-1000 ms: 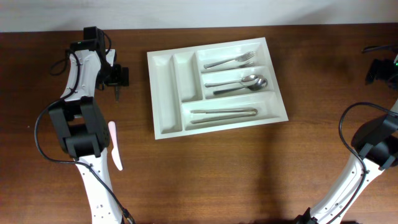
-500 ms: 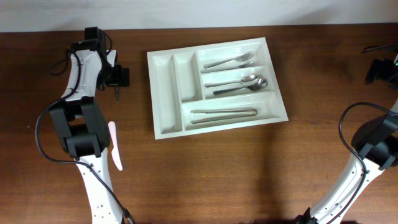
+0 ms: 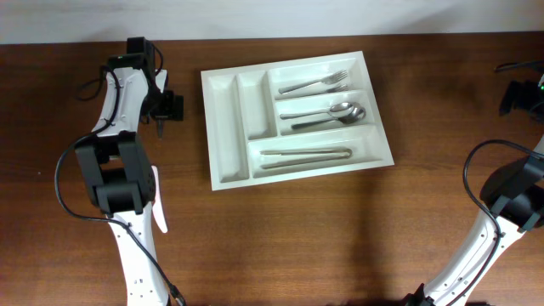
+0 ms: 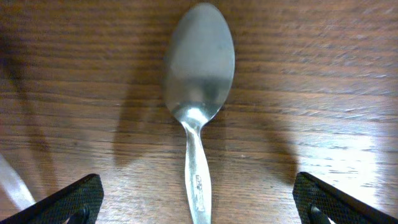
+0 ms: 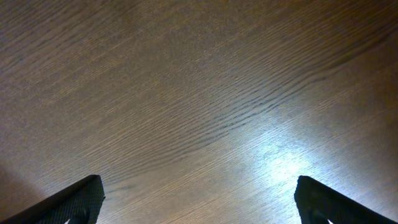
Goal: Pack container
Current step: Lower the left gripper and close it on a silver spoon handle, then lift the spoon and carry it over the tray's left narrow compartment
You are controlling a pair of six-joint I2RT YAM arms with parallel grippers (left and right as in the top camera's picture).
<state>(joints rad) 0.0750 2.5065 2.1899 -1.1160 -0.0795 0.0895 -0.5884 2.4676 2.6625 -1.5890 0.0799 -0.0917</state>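
The container (image 3: pixel 219 127), a white cutlery tray, lies in the middle of the wooden table. It holds a fork (image 3: pixel 314 84) in the top long compartment, two spoons (image 3: pixel 327 115) in the middle one and a long metal piece (image 3: pixel 306 154) in the bottom one. A metal spoon (image 4: pixel 199 68) lies on the table left of the tray. My left gripper (image 4: pixel 199 202) (image 3: pixel 166 106) hovers open over it, its handle running between the fingers without touching them. My right gripper (image 5: pixel 199 199) (image 3: pixel 517 95) stands open over bare wood at the far right edge.
A pale pinkish strip (image 3: pixel 159 212) lies on the table beside the left arm's base link. A translucent white edge (image 4: pixel 12 180) shows at the lower left of the left wrist view. The tray's two narrow upright compartments hold nothing.
My left arm has shifted slightly to the right, toward the tray. The right arm and the cutlery in the tray have not moved.
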